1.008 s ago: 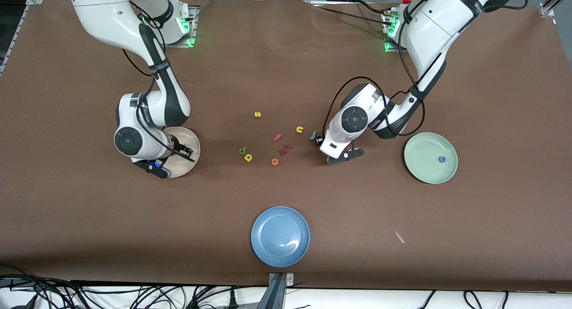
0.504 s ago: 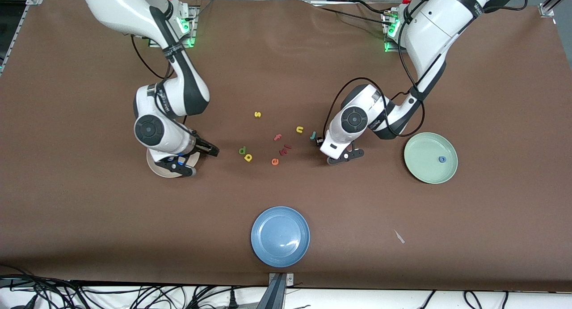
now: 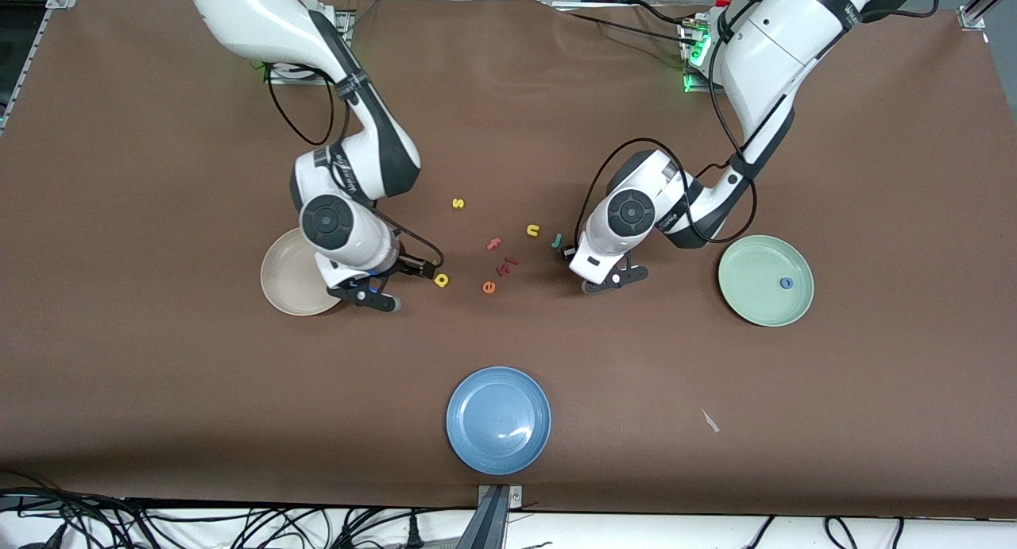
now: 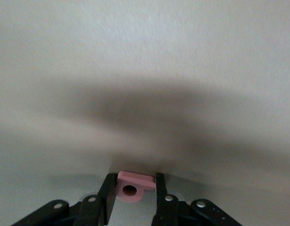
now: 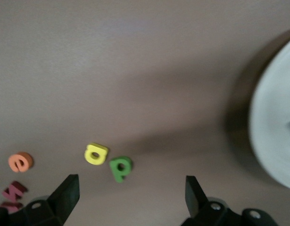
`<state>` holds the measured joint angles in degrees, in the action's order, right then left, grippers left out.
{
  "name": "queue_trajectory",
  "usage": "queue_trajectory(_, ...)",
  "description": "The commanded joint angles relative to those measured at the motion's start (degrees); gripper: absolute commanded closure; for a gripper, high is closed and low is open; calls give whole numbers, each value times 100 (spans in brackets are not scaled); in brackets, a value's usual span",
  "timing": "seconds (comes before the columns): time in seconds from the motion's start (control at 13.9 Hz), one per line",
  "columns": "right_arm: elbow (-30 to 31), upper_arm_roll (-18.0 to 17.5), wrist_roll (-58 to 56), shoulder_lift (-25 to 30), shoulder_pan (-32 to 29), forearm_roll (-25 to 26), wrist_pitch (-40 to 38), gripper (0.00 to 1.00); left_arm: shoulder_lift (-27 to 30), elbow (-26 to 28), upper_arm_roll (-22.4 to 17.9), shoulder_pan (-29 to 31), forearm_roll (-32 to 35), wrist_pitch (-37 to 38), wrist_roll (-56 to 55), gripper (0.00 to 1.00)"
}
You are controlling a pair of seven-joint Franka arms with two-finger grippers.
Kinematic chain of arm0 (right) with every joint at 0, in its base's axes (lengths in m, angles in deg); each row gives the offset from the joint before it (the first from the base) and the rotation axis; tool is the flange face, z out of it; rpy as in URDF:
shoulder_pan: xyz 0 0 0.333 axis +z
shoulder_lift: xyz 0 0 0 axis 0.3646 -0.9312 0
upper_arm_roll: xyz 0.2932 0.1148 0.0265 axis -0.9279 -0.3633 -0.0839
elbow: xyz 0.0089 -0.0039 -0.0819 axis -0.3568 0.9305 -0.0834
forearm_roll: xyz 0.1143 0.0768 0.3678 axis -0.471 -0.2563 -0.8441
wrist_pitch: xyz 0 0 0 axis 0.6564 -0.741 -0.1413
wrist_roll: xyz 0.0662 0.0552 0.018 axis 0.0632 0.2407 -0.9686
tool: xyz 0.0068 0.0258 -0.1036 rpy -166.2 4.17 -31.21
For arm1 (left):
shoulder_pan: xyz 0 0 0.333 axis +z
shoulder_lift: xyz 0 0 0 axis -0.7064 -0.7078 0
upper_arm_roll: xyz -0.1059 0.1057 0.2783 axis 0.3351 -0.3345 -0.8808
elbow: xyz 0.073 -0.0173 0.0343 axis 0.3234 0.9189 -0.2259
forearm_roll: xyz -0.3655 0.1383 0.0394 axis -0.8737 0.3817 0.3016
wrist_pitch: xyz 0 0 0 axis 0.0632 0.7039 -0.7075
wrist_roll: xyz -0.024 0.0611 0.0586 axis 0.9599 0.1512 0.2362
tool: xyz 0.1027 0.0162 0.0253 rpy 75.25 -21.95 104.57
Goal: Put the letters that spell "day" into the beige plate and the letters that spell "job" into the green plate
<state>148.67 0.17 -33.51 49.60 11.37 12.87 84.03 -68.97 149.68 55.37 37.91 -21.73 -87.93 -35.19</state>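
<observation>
Nearest the front camera sits a blue plate (image 3: 498,420), with a small white scrap (image 3: 709,420) on the cloth toward the left arm's end of the table. Farther back comes the working row. The beige plate (image 3: 280,283) lies toward the right arm's end, partly covered by that arm's wrist. The right wrist view shows a sliver of teal on the plate, though which letter it is cannot be told. Just beside the plate, the right gripper (image 3: 397,285) hangs well above the table with its jaws spread wide and nothing between them. The yellow a (image 3: 441,280) and the green d (image 5: 120,168) lie side by side on the cloth just ahead of its fingertips. In the front view one finger hides the d. An orange e (image 3: 489,287) and a dark red letter (image 3: 508,264) lie near the middle of the table. The left gripper (image 3: 592,272) is down at the table surface between the loose letters and the green plate (image 3: 747,295). Its fingers are pressed against both sides of the pinkish-red b (image 4: 130,181), which it has in its grasp. The blue o (image 3: 786,283) rests in the green plate. Slightly farther back lie a pink f (image 3: 493,245), the teal j (image 3: 558,240) close to the left wrist, and a yellow u (image 3: 532,230). A yellow s (image 3: 458,203) is the farthest letter of all.
</observation>
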Motion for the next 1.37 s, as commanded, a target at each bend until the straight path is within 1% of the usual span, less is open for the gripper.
queue_trajectory(0.0,-200,-5,730,-291,179,-86,408,1,615,-9,63,359,151,779,273,92)
queue_trajectory(0.07,-209,-5,1108,-352,179,-94,558,6,808,0,72,526,107,1000,554,92)
queue_trajectory(0.29,-314,-5,1795,-475,293,-86,586,6,1117,0,72,1114,106,1738,1545,92)
queue_trajectory(0.36,-410,-5,2075,-554,372,-86,586,6,1170,0,72,1386,106,1906,1976,92)
queue_trajectory(0.43,-629,-5,2609,-668,390,-77,568,6,1179,9,72,1659,106,2020,2424,91)
queue_trajectory(0.58,-902,-5,3630,-810,382,-42,507,2,1127,35,54,2108,124,2030,3181,91)
queue_trajectory(0.79,-912,-5,4221,-854,390,-77,507,3,846,26,28,2644,212,1961,4043,90)
queue_trajectory(0.94,-912,-5,4817,-915,425,-77,577,5,653,9,19,2891,552,1829,4282,90)
queue_trajectory(1.01,-956,4,5169,-968,539,-42,647,6,521,0,19,2970,729,1689,4292,89)
queue_trajectory(1.08,-1008,4,5407,-1020,592,-24,743,8,442,0,11,3041,800,1531,4300,87)
queue_trajectory(1.15,-1009,30,5653,-1082,723,37,814,8,354,0,10,3111,870,1434,4309,86)
queue_trajectory(1.22,-1009,65,5899,-1117,829,159,858,7,266,0,10,3138,984,1398,4301,78)
queue_trajectory(1.3,-1009,74,6110,-1144,830,300,858,7,230,0,10,3156,1011,1380,4300,63)
